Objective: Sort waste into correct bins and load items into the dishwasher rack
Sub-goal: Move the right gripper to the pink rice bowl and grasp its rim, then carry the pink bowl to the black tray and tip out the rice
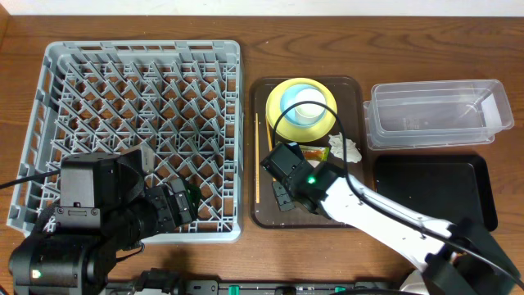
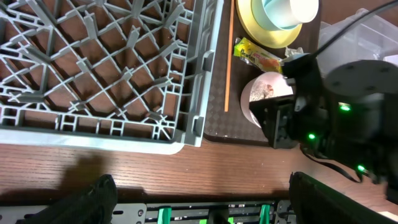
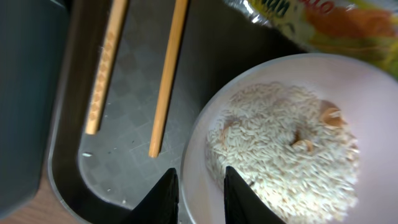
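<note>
White bowl (image 3: 283,71) of rice (image 3: 280,143): our right tool (image 3: 200,180) is closing on its rim, presumably to tip it out, while our left tool (image 2: 202,180) hangs wide open, empty.

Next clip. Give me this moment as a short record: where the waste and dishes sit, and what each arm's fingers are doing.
dishwasher rack: left of the brown serving tray, no dishes seen in it
on tray: yellow plate under light blue bowl, snack wrapper, tissue, chopsticks, white bowl holding rice
bins: clear tub, black tray, far right
right gripper: fingers closing on the white bowl's rim
left gripper: fingers open, holding nothing
</note>
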Robot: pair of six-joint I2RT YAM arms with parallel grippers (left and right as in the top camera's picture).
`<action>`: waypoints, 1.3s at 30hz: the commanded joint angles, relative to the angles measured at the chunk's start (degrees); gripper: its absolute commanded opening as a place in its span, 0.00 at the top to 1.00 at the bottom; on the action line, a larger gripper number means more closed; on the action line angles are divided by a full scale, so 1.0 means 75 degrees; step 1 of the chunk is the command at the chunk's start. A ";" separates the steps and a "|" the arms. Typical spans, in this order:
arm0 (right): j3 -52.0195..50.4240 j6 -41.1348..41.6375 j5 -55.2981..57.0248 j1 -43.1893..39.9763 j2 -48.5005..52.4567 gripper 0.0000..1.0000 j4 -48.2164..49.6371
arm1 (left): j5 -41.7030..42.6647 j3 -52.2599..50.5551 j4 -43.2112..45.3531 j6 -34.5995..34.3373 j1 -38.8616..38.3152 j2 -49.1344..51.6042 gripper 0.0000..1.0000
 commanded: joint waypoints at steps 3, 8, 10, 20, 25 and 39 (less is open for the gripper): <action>-0.0047 0.0326 -0.0105 0.0079 0.0227 0.80 0.0035 | -0.0099 -0.0009 0.0032 -0.0067 -0.0023 -0.0012 0.10; -0.0047 0.0326 -0.0105 0.0079 0.0227 0.88 0.0032 | -0.0102 -0.0009 0.0035 -0.0064 -0.0023 -0.0012 0.10; -0.0047 0.0326 -0.0105 0.0079 0.0227 0.89 0.0000 | -0.0102 -0.0009 0.0032 -0.0064 -0.0023 -0.0012 0.10; -0.0192 0.0358 -0.0108 0.0082 0.0256 0.90 -0.0224 | -0.0102 -0.0009 0.0032 -0.0064 -0.0023 -0.0012 0.10; -0.0475 0.0414 -0.0105 0.0079 0.0256 0.90 0.0032 | -0.0102 -0.0009 0.0032 -0.0064 -0.0023 -0.0012 0.10; -0.0495 0.0408 -0.0131 0.0079 0.0256 0.99 -0.0041 | -0.0099 -0.0009 0.0029 -0.0064 -0.0023 -0.0012 0.00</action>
